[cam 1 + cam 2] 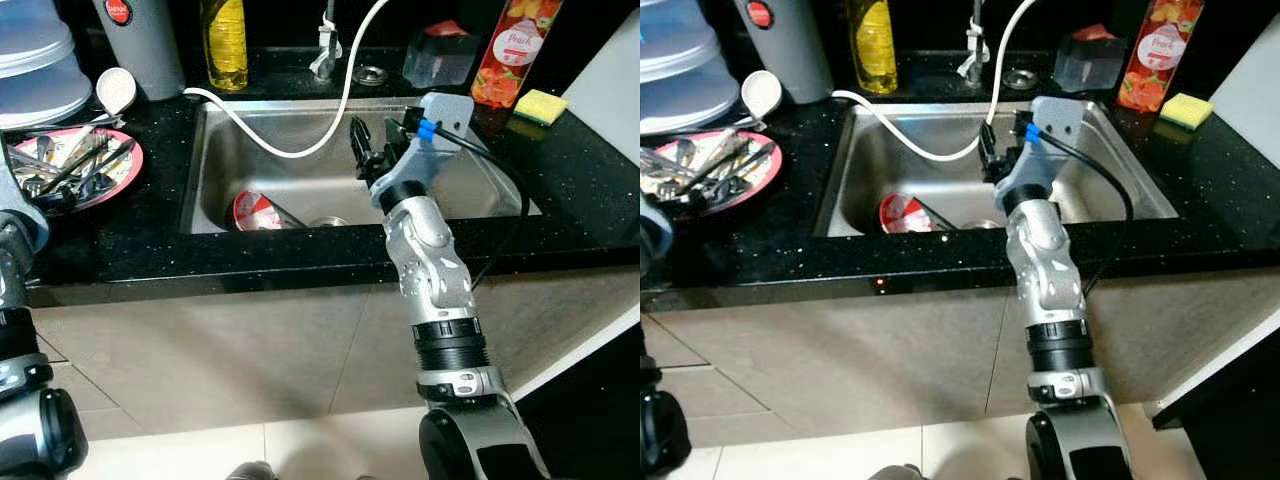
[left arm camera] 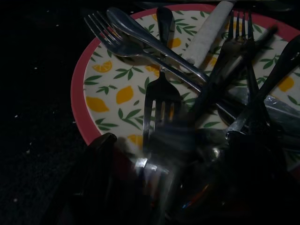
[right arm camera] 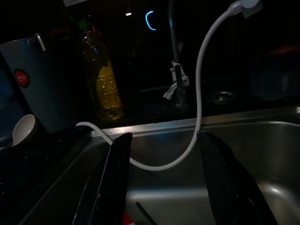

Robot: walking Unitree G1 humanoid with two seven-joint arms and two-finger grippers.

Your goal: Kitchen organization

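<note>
A pink-rimmed plate [image 1: 122,183] with a lemon pattern sits on the black counter at the left, piled with forks and spoons [image 1: 75,165]. My left gripper [image 2: 178,161] hovers low over that pile. One black finger [image 2: 100,152] shows beside a fork [image 2: 160,101], and the rest is dark and blurred. My right gripper [image 1: 366,152] hangs open above the steel sink [image 1: 215,170], with nothing between its fingers [image 3: 117,178]. A red-and-white dish [image 1: 258,210] lies tilted on the sink floor, left of the gripper.
A white hose [image 1: 300,150] loops from the tap [image 1: 325,45] across the sink onto the counter. Behind stand a yellow bottle [image 1: 227,40], a grey jug [image 1: 145,45], a white scoop [image 1: 115,90], a red bottle [image 1: 508,50], a clear box [image 1: 440,58] and a sponge [image 1: 540,105].
</note>
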